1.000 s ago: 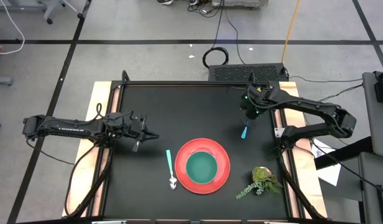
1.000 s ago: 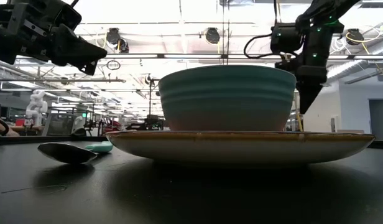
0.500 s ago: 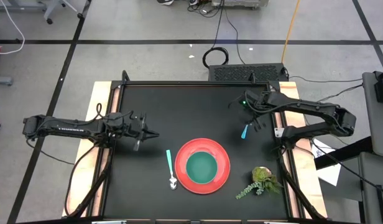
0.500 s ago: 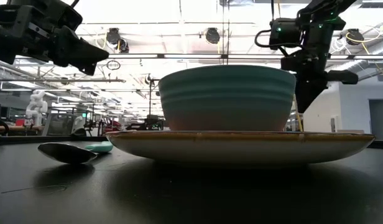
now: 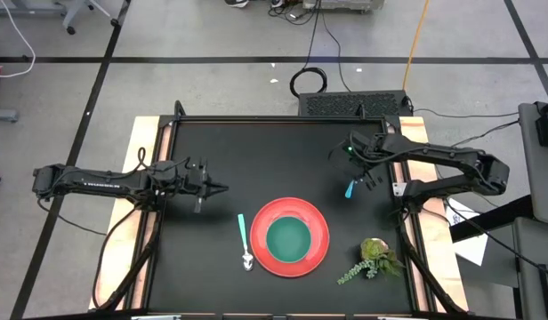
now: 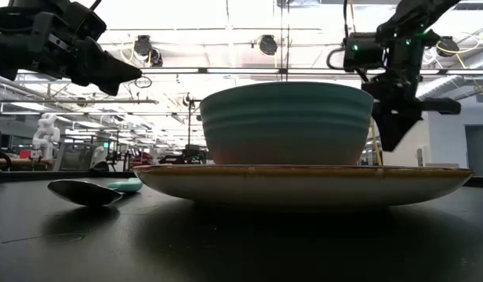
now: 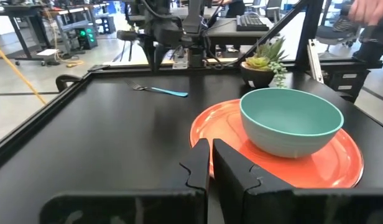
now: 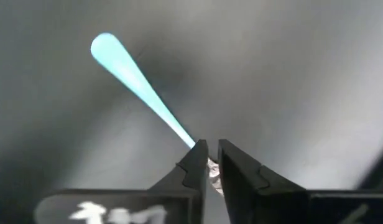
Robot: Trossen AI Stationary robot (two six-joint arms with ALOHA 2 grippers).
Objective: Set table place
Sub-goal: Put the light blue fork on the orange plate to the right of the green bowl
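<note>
The right gripper point(image 8: 208, 163) points down over a turquoise-handled metal fork point(image 8: 138, 83), jaws barely parted around its metal end. The left gripper point(image 7: 207, 163) hovers level, closed, empty.

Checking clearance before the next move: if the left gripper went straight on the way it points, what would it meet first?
Probably the right gripper over the fork, though height is unclear, so the left gripper might pass it by.

No legible text — no labels, brands, numbers.
</note>
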